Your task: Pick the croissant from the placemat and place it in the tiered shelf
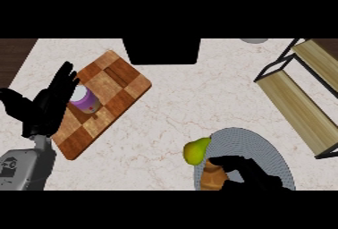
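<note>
Croissant not yet lifted; shelf run left.
I see my right robot hand [254, 175] curling onto the croissant [213, 175] on the placemat [264, 147], tiered shelf [297, 100] well apart; left robot hand [49, 105] rests open.

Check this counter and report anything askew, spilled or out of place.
Nothing is spilled or broken. The checkered cutting board lies at a slant to the counter's edge, with a purple-and-white cup upright on it. A green pear overhangs the grey placemat's left edge, beside the croissant under the right hand.
</note>
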